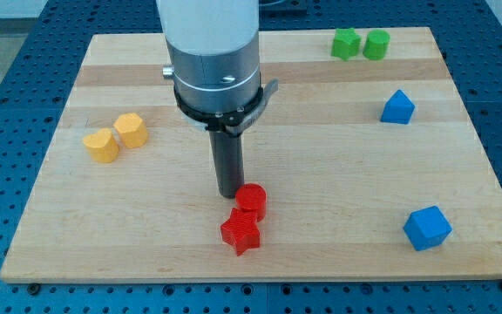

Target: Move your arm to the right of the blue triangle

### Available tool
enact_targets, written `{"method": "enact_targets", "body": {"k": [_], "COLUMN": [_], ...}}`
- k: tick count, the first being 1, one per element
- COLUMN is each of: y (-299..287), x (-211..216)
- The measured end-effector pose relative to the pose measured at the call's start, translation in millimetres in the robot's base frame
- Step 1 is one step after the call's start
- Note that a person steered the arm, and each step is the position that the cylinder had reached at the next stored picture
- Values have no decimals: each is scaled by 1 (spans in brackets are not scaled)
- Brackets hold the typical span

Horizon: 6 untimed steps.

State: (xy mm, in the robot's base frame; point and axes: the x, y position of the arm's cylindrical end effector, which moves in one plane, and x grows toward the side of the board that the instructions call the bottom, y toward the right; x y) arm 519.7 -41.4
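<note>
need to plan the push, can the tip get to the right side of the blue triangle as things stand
Probably yes. My tip sits beside the red cylinder, far left of the blue triangle; bare board lies between, and the blue cube sits lower.

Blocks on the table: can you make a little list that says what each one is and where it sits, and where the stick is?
my tip: just left of the red cylinder
red cylinder: bottom centre
red star: below the red cylinder
blue triangle: view's right, upper part
blue cube: view's right, lower part
green blocks: two, view's top right
yellow blocks: two, view's left
table: wooden board
</note>
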Motion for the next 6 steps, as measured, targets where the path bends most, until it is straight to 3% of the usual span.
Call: {"method": "enact_targets", "body": {"k": [1,4,6], "y": [9,157,191], "x": [-15,-185,-191]}}
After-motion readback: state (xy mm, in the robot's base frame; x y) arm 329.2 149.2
